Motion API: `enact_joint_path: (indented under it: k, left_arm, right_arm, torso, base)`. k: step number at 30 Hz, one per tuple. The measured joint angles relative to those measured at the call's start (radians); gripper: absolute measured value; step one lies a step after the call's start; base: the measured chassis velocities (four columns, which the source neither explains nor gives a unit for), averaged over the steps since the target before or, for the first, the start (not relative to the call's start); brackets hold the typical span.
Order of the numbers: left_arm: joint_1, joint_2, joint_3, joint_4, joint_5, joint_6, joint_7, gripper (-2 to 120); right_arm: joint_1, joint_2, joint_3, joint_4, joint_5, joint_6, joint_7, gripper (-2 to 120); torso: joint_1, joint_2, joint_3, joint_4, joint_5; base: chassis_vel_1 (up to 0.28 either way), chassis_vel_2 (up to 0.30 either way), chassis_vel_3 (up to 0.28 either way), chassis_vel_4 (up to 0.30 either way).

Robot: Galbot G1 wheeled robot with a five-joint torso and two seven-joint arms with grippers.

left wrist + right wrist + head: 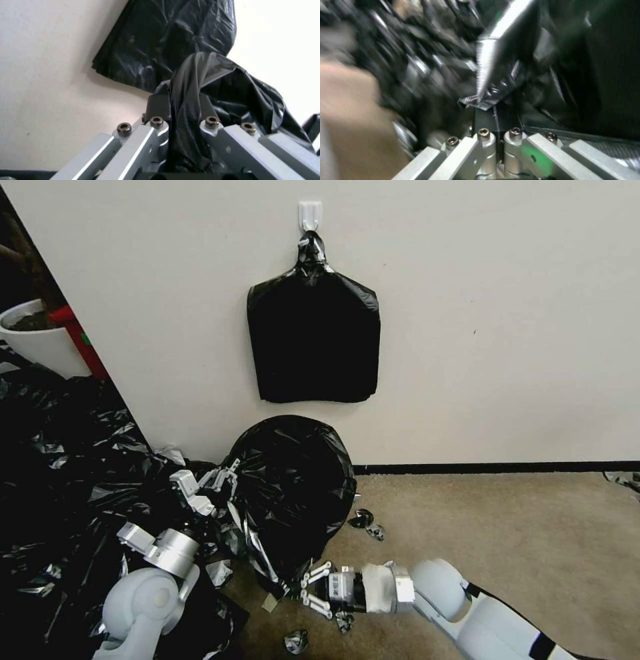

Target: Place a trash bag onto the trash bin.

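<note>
My left gripper (227, 478) has its jaws pinched on a fold of the thin glossy black plastic trash bag (293, 493), at the bag's left side; the left wrist view shows the film bunched between the jaws (186, 120). My right gripper (308, 588) nips the bag's lower edge, jaws pressed together on a silvery strip of film (486, 75). The one bag bulges as a dome on the tan carpet floor (507, 540), against the cream wall (500, 313). A flat black bag stack (313, 343) hangs from a white hook (310, 213) above. Loose black plastic film (60, 480) crowds my left; open carpet lies to my right, with a few torn scraps (367, 523) nearby.
</note>
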State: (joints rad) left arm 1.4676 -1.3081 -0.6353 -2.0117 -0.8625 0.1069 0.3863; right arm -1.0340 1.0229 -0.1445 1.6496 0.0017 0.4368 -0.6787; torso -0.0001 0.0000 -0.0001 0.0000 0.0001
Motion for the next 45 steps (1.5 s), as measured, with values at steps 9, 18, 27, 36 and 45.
enact_joint_path:
  k: [9,18,27,36,45]
  left_arm:
    - [-0.015,0.011,0.005,0.001,-0.001,0.011,-0.003,7]
    - [-0.059,0.013,0.021,0.037,0.000,0.007,-0.003,7]
    - [-0.090,0.021,0.025,0.070,-0.001,-0.006,-0.003,7]
    - [-0.096,0.016,0.036,0.097,0.023,-0.024,0.001,7]
    - [-0.074,-0.002,0.064,0.108,0.124,-0.086,0.017,7]
  right_arm:
    - [0.043,0.020,0.084,-0.116,-0.311,-0.029,0.206,0]
    - [-0.002,-0.026,0.049,-0.090,-0.167,-0.073,0.263,14]
    - [-0.034,-0.068,0.112,-0.132,0.043,0.097,-0.073,44]
    - [-0.058,-0.131,0.305,0.010,0.472,0.071,-0.522,75]
    - [-0.068,-0.103,0.222,0.281,0.858,-0.079,-0.179,43]
  torso:
    - [0.000,0.000,0.000,0.0000,-0.0001]
    - [0.000,0.000,0.000,0.0000,-0.0001]
    - [0.000,0.000,0.000,0.0000,0.0001]
    - [0.000,0.000,0.000,0.0000,-0.0002]
    - [0.000,0.000,0.000,0.0003,-0.0003]
  base:
    - [0.000,0.000,0.000,0.000]
    - [0.000,0.000,0.000,0.000]
    - [0.000,0.000,0.000,0.000]
    - [0.000,0.000,0.000,0.000]
    - [0.000,0.000,0.000,0.000]
